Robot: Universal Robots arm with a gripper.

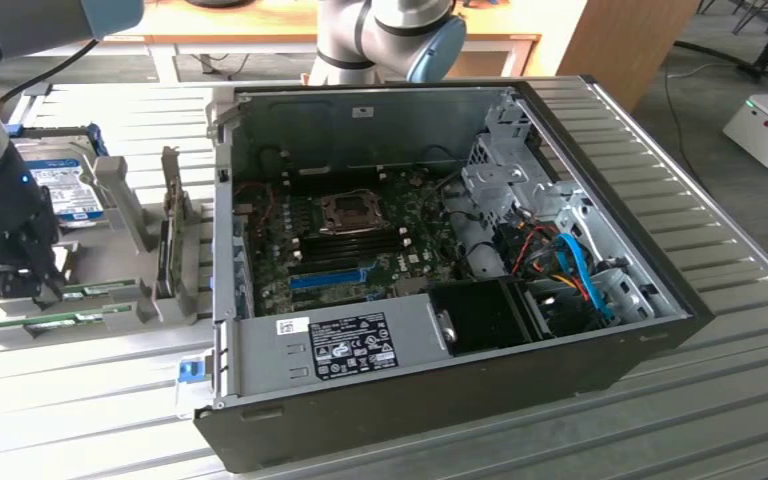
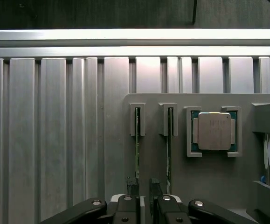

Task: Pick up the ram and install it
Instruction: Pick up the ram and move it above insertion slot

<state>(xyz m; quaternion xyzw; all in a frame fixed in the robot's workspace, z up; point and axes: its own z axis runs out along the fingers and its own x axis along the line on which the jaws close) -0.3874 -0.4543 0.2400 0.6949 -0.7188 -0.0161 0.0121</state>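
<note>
Two green ram sticks stand on edge in slots of a grey holder [image 2: 153, 100], one ram stick [image 2: 137, 140] beside the other [image 2: 169, 144]. In the exterior view the same ram sticks [image 1: 101, 290] [image 1: 57, 321] lie at the exterior view's left of the open computer case [image 1: 424, 250]. My gripper [image 2: 143, 184] is open, its dark fingertips [image 2: 154, 187] low over the near end of the first stick. I cannot tell whether they touch it. The gripper [image 1: 17, 288] hangs at the holder's left end.
The holder also carries a silver processor [image 2: 214, 130] and a hard drive [image 1: 64, 190]. Upright grey brackets [image 1: 171, 240] stand on the holder, at its side towards the case. Dark memory slots [image 1: 357, 240] and a blue slot strip [image 1: 324, 278] sit on the motherboard. The table is ribbed metal [image 2: 55, 140].
</note>
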